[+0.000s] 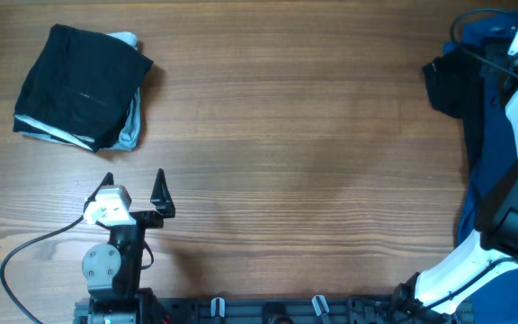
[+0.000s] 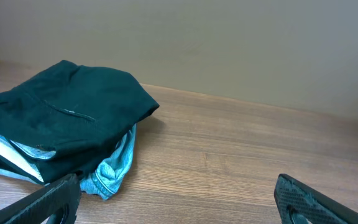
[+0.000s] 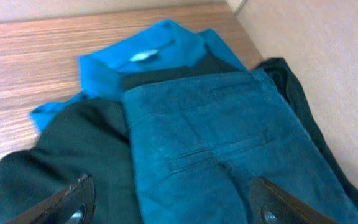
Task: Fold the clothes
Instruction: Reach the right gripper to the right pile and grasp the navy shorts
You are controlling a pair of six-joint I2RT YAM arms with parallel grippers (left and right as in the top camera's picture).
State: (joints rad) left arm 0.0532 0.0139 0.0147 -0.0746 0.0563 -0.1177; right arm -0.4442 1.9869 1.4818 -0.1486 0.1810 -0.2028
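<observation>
A folded stack of clothes (image 1: pixel 84 85) lies at the table's far left: a black garment (image 2: pixel 67 118) on top of pale blue ones (image 2: pixel 114 168). My left gripper (image 1: pixel 135 191) is open and empty, short of the stack. An unfolded pile of clothes (image 1: pixel 475 99) lies at the right edge: a dark blue denim piece with stitched seams (image 3: pixel 229 149) on top, a black one (image 3: pixel 73 155) and a bright blue one (image 3: pixel 148 53) under it. My right gripper (image 3: pixel 173 208) hangs open just above the denim piece. In the overhead view its fingers are hidden by the arm.
The right arm's white and black links (image 1: pixel 511 216) cover the right edge of the wooden table (image 1: pixel 295 144). A black cable (image 1: pixel 25 256) loops at the front left. The table's right edge (image 3: pixel 241 31) runs close beside the pile.
</observation>
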